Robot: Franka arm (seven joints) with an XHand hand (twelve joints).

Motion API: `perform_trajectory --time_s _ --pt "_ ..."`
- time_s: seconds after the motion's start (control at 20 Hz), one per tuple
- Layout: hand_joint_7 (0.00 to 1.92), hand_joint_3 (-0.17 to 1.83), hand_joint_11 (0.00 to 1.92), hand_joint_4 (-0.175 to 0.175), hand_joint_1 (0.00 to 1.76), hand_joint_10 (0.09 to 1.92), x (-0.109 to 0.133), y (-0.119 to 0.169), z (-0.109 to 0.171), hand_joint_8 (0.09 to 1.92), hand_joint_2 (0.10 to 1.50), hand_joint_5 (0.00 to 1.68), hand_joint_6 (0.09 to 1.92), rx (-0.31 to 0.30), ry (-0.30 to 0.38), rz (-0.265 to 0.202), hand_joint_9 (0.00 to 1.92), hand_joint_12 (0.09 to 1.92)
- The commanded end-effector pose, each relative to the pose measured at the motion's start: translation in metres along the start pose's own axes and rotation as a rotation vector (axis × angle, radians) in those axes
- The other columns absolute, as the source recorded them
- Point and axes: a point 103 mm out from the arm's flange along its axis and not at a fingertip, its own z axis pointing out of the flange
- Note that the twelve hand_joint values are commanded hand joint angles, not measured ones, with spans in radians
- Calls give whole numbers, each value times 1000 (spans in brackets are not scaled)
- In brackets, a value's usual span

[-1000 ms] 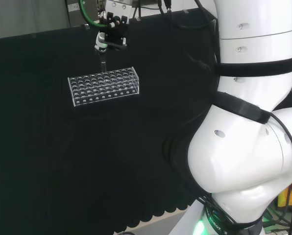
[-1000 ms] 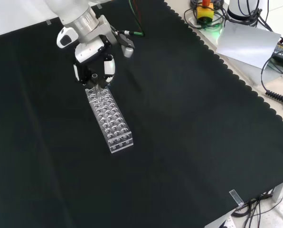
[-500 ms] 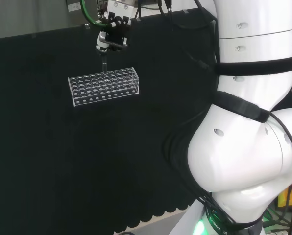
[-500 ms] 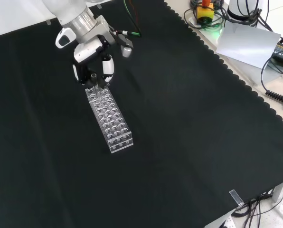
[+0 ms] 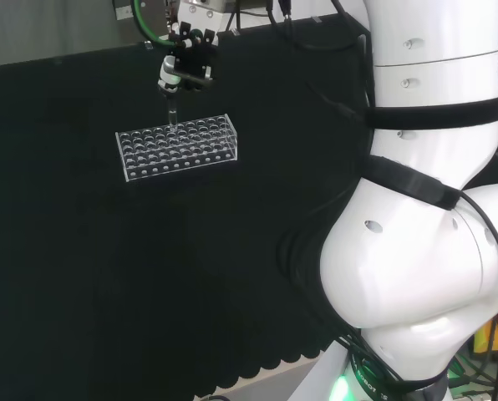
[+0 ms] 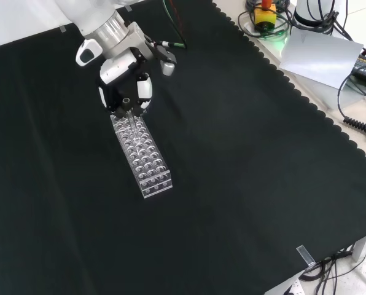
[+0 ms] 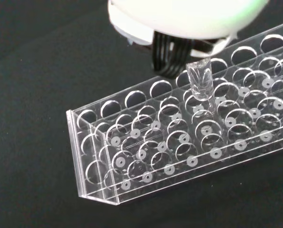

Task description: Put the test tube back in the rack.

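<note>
A clear plastic rack with many round holes lies on the black cloth. The hand hangs over the rack's far end in the front view, fingers curled round a clear test tube. The tube is upright. In the wrist view its lower end stands just above or at a hole in the rack's back rows. A blurred white part of the hand shows in the wrist view.
The arm's big white links stand at the head view's right. The cloth's scalloped edge runs along the front view's right, with cables, a grey sheet and a red button box beyond it.
The hand with the tube has shifted slightly left in the head view and toward the rack in the front view. The rack has not moved.
</note>
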Motion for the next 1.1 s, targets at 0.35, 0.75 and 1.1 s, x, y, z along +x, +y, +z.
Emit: perform_trajectory --time_s 0.35,0.75,1.1 --pt "1314 783 1078 -175 1431 740 0 0 9 788 576 1230 747 15 -3 7 1246 1034" --pt "1314 784 1076 -175 1431 741 -2 4 12 789 575 1230 748 29 12 11 1246 1034" --pt "1315 785 1075 -175 1431 742 -3 9 17 790 575 1230 749 33 6 10 1245 1034"
